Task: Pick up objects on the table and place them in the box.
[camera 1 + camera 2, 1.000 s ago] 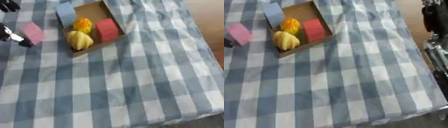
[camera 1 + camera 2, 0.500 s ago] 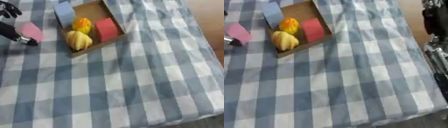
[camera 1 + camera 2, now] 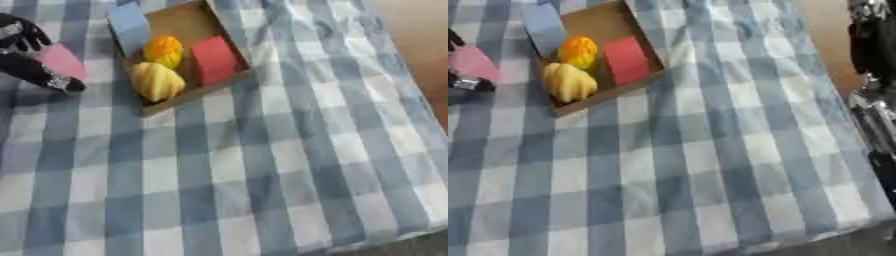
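The pink block (image 3: 63, 61), flat and matte, sat near the table's far left edge, between the open black fingers and thumb of the left hand (image 3: 26, 55). Just beside it, the shallow cardboard box (image 3: 179, 20) held a lumpy yellow croissant (image 3: 157, 81), a rounded orange fruit (image 3: 164, 50), and a red block (image 3: 213, 60). A pale blue block (image 3: 129, 27) leaned at the box's left wall. Soft blue-checked cloth (image 3: 262, 170) covered the table. The right arm (image 3: 874, 75) showed at the right edge; its fingers could not be made out.

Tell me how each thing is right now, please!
Box: open, on the checked cloth.
Red block: in the box.
Orange fruit: in the box.
Yellow croissant: in the box.
Blue block: at the box's left edge, over the rim.
Pink block: outside the box, between the left hand's fingers.
Left hand: open round the pink block.
Right hand: cannot be made out.
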Action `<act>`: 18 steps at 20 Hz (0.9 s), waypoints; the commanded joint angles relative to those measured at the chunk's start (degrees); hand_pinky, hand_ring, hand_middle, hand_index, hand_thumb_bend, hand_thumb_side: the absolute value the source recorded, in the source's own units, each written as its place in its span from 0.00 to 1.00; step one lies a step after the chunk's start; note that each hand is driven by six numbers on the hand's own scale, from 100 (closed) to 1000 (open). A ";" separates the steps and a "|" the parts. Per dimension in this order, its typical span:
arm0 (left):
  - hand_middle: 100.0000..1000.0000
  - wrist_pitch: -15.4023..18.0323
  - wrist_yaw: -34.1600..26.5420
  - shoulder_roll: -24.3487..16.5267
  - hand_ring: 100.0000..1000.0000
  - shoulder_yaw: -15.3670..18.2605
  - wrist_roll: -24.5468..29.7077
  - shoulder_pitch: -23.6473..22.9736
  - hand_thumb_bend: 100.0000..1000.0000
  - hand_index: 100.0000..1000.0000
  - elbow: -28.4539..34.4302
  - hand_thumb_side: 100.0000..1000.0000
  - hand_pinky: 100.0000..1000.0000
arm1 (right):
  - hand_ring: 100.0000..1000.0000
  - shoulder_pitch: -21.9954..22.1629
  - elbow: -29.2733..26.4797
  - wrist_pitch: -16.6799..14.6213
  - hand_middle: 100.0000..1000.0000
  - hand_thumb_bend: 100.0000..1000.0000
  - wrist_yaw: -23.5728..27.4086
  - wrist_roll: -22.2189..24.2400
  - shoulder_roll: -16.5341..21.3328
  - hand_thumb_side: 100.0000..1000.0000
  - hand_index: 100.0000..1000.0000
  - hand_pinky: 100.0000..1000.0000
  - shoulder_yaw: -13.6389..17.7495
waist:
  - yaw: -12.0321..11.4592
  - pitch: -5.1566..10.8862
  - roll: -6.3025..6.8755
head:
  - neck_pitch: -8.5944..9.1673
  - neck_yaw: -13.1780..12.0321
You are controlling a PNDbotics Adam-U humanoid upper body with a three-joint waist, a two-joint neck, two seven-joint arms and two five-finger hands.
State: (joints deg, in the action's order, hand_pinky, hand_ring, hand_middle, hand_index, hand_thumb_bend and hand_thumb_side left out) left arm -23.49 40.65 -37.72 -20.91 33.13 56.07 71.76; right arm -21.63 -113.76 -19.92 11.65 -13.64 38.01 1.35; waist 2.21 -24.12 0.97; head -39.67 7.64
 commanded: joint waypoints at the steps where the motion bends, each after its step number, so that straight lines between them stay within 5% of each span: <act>1: 0.64 -0.58 -0.21 -0.64 0.74 1.02 -1.24 1.35 0.61 0.78 -0.38 0.48 0.83 | 0.68 -0.50 -0.83 0.23 0.65 0.00 -0.19 -0.11 0.64 0.48 0.72 0.70 0.38 | 0.09 1.04 -0.15 | 0.94 -0.25; 7: 0.61 -0.71 0.57 -0.42 0.71 0.91 -1.56 1.34 0.40 0.76 -1.17 0.41 0.81 | 0.68 -0.43 -0.83 0.34 0.65 0.00 -0.26 -0.09 0.34 0.48 0.72 0.70 0.30 | 0.03 0.91 -0.33 | 0.95 -0.47; 12: 0.54 -0.50 0.25 -0.87 0.64 0.38 -0.53 1.39 0.03 0.70 0.83 0.24 0.77 | 0.68 -0.07 -0.83 0.45 0.65 0.00 -0.34 -0.24 0.24 0.48 0.72 0.70 0.36 | -0.17 1.18 -0.33 | 0.63 -0.40; 15: 0.52 -0.73 0.19 -1.05 0.61 0.07 0.20 1.43 0.00 0.68 2.31 0.11 0.75 | 0.68 -0.04 -0.83 0.47 0.65 0.00 -0.22 -0.25 0.18 0.48 0.72 0.70 0.33 | -0.18 1.40 -0.27 | 0.56 -0.37; 18: 0.49 -1.38 -0.52 -1.24 0.58 0.24 0.12 1.53 0.00 0.65 4.31 0.11 0.73 | 0.68 0.07 -0.83 0.37 0.65 0.00 -0.12 -0.33 0.27 0.49 0.72 0.70 0.44 | -0.08 1.63 -0.19 | 0.50 -0.23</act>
State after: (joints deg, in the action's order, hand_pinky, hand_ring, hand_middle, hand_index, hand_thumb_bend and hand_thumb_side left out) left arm -24.61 40.53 -37.25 -21.02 33.20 56.24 74.41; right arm -21.17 -113.76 -19.62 11.65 -13.69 37.14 1.34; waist 2.07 -24.22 0.79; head -39.27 7.22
